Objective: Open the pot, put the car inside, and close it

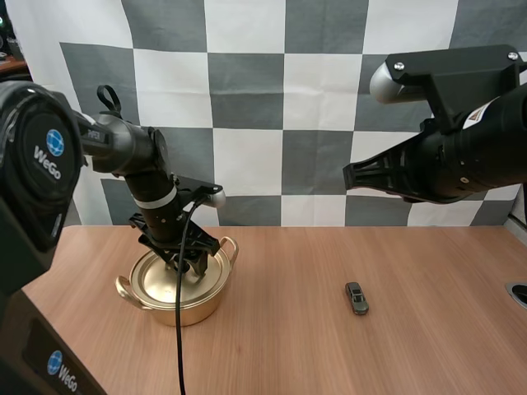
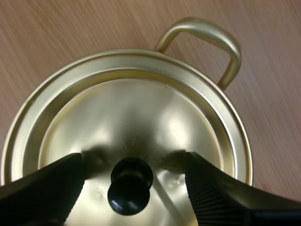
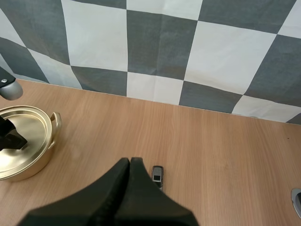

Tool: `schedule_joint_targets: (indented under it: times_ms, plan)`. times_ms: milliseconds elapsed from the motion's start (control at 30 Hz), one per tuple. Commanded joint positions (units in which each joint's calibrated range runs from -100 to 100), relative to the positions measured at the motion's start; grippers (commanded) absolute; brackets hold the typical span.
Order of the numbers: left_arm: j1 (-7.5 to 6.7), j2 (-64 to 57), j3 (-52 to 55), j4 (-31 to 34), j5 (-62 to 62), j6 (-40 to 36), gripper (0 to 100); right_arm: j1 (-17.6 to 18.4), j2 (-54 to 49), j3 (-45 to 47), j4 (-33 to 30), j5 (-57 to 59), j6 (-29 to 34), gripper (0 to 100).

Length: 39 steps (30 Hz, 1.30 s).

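Note:
A gold pot point(image 1: 177, 300) stands on the left of the table with its lid point(image 2: 136, 113) on. My left gripper point(image 2: 134, 159) is open just above the lid, and the lid's black knob point(image 2: 130, 185) sits between its ribbed fingers point(image 2: 218, 190) without being pinched. In the high view the left gripper point(image 1: 186, 264) hovers over the lid's middle. A small grey toy car point(image 1: 356, 298) lies on the table right of centre. My right gripper point(image 3: 130, 164) is shut on nothing, high above the table, with the car point(image 3: 157, 174) just beyond its tip and the pot point(image 3: 23, 150) far off to the side.
The wooden table point(image 1: 280, 346) has bare room between pot and car. A round dark fitting point(image 1: 519, 294) sits at the table's right edge. The right arm point(image 1: 453, 156) hangs high over the back right.

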Motion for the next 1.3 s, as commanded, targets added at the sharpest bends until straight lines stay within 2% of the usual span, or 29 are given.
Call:
schedule_joint_targets:
  times_ms: [0,233,267,333,367,400,767,900,1267]
  plan:
    - [0.05,0.2,0.1,-0.1,-0.4,0.0,100,0.0,-0.1,0.0,0.0,0.0,0.0,0]
    - [0.05,0.2,0.1,-0.1,-0.9,0.0,100,0.0,-0.1,0.0,0.0,0.0,0.0,0]
    - [0.05,0.2,0.1,-0.1,-0.9,0.0,95,0.0,-0.1,0.0,0.0,0.0,0.0,0]
    - [0.05,0.2,0.1,0.0,-1.1,-1.5,44,0.0,-0.1,0.0,0.0,0.0,0.0,0]
    - [0.05,0.2,0.1,0.4,-1.1,-2.4,12,0.0,-0.1,0.0,0.0,0.0,0.0,0]
    - [0.05,0.2,0.1,0.8,-1.3,-2.7,1,0.0,-0.1,0.0,0.0,0.0,0.0,0]
    - [0.05,0.2,0.1,1.2,-1.5,-2.7,0,0.0,-0.1,0.0,0.0,0.0,0.0,0]
    - [0.05,0.1,-1.8,1.2,2.4,-2.6,0,0.0,-0.1,0.0,0.0,0.0,0.0,0]
    - [0.05,-14.2,-23.8,-1.2,18.9,-2.6,0,0.0,-0.1,0.0,0.0,0.0,0.0,0]
